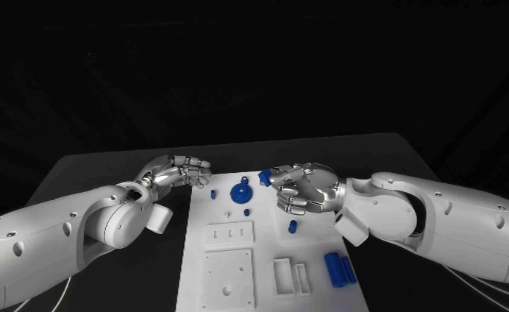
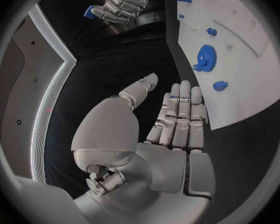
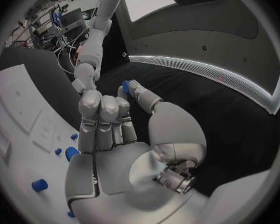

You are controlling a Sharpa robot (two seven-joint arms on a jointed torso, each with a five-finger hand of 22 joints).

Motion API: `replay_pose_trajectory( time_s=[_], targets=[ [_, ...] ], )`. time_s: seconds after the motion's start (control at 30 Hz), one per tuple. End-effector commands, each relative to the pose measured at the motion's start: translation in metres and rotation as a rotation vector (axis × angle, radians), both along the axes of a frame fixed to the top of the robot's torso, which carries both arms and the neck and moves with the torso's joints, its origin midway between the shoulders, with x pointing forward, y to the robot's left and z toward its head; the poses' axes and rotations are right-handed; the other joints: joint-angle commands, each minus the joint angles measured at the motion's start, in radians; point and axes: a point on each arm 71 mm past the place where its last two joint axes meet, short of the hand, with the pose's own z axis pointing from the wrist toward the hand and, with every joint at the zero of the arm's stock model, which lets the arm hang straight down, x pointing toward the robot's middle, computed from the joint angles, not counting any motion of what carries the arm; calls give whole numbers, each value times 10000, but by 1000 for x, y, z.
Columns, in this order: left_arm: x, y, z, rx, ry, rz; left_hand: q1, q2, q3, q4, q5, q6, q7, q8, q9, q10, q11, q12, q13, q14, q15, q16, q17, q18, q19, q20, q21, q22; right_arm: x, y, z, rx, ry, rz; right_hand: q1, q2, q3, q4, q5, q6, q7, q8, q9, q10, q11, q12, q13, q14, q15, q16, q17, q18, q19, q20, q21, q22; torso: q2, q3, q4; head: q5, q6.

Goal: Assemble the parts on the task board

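left hand (image 1: 178, 171): over the bare black bench (image 1: 95, 172) just beside the board's far-left corner. Left wrist view shows fingers (image 2: 180, 115) straight and side by side, thumb apart, palm bare. Released, holding nothing.
task board (image 1: 218, 271): white plate, mid-bench, between the two arms, long side running toward the robot.
blue gear (image 1: 242, 193): flat on the board near its far end, between the two hands. Also clear in the left wrist view (image 2: 206, 58).
small blue pegs: one (image 1: 213, 194) just left of the gear, one (image 1: 247, 212) just on the near side of it, one (image 1: 293, 227) further right, near the right hand.
blue cylinders (image 1: 338, 268): a pair lying side by side at the board's near-right edge, next to the white slotted block (image 1: 290, 277).
right hand (image 1: 302, 188): over the board's far-right part, fingers curled in. Pinching a small blue part (image 1: 264, 176) at the fingertips; right wrist view shows the blue piece (image 3: 124, 87) between thumb tip and finger. Grasping that part, held clear of the board.
part shape: too small to tell.
right arm (image 1: 435, 216): comes in from the right, low over the bench edge.
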Motion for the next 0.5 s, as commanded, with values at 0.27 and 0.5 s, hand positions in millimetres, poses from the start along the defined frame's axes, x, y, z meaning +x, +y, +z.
replay_pose_trajectory(
  time_s=[0.27,0.5],
  targets=[
    [-1,-2,0,-27,-26,-214,-133,125,15,56,-100,72,91,43,23,75,-52,144,56,25,-12,76,42,142,27,-58,84,190,-3,3,2,508,111,639,24,145,-150,-2,35,229,321,-62,673,-97,20,12,25,-96,-7,-32,29,619,-114,-12,-9,206,14,4,-21,186,305],
    [-1,-1,-1,-29,-13,-232,-180,138,6,68,-125,114,68,63,31,116,-74,179,74,40,-21,93,53,143,38,-65,100,189,-2,2,2,475,93,615,39,160,-179,-3,34,225,323,-69,683,-107,23,17,32,-101,-5,-30,37,619,-128,-8,1,207,16,12,-19,235,372]
  ],
)
